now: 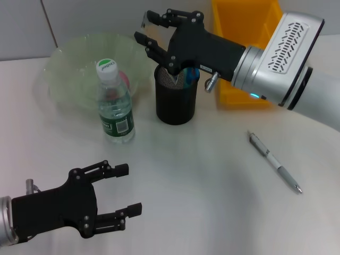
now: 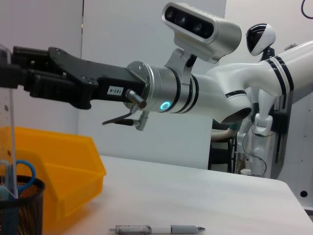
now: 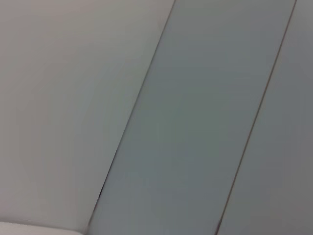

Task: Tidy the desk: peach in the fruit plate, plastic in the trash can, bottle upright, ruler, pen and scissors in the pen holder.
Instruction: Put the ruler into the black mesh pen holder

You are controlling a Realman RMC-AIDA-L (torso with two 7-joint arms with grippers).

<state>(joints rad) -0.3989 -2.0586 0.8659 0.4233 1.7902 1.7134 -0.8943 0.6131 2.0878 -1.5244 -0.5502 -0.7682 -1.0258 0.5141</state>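
My right gripper [image 1: 144, 32] hovers just above the black mesh pen holder [image 1: 175, 101], with the clear ruler between its fingers. In the holder stand the blue-handled scissors [image 2: 24, 171] and a clear ruler [image 2: 7, 122]. The silver pen [image 1: 275, 162] lies on the table to the right of the holder. The water bottle [image 1: 114, 103] stands upright in front of the green fruit plate [image 1: 69, 58], and the pink peach [image 1: 124, 79] shows behind it in the plate. The yellow trash can [image 1: 247, 48] sits at the back. Plastic is out of view. My left gripper [image 1: 130, 190] rests open at the lower left.
White tabletop lies between my left gripper and the pen. The right arm [image 2: 146, 93] reaches across above the yellow bin [image 2: 63, 166] and the pen holder [image 2: 19, 205]. The right wrist view shows only a wall.
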